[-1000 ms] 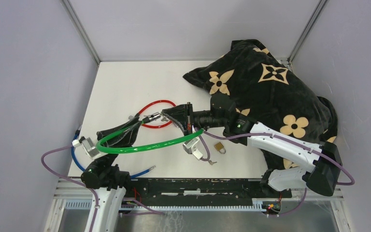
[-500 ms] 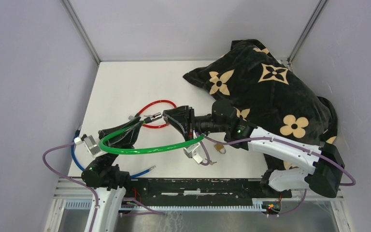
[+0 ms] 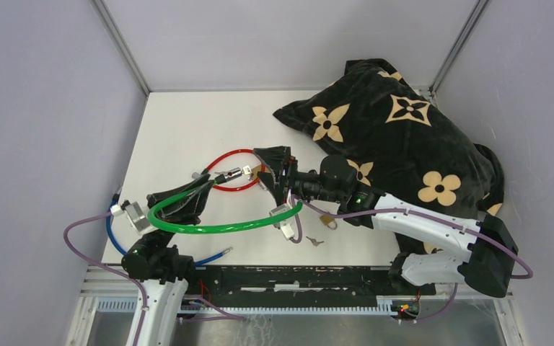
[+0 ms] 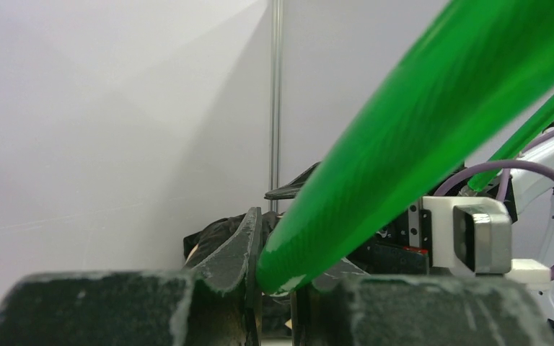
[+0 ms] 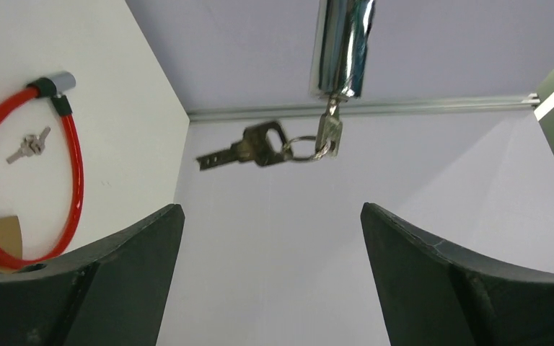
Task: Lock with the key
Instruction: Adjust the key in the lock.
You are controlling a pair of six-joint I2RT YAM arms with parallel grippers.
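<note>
The left wrist view is crossed by the green cable [image 4: 418,137]. It blocks nearly everything behind it except a bare wall, a bit of the black cushion and part of the other arm. The view does show the left pincer [image 4: 278,280] clamped on that cable, which the overhead view leaves unclear because arm and cable overlap there. The cable's chrome barrel [image 5: 343,43] is cut off by the top edge of the right wrist view. The key [image 5: 330,131] is seated in its lower end, with a ring [image 5: 303,150] and a spare key [image 5: 242,151] hanging from it. Any stamping on the keys is too small to read. The right pincer [image 5: 270,209] is spread wide just short of the key and touches nothing. From overhead the barrel is only a small bright cylinder and the key a small pale shape at its end. A red cable [image 5: 76,166] lies on the worktop [image 3: 187,130], and the small keys [image 5: 29,144] inside its loop show only in the right wrist view. Only the overhead view shows the blue cable [image 3: 209,257], the padlock [image 3: 330,223], the loose keys [image 3: 315,241] and most of the black cushion [image 3: 397,137] with tan flowers, which the right arm partly hides.
</note>
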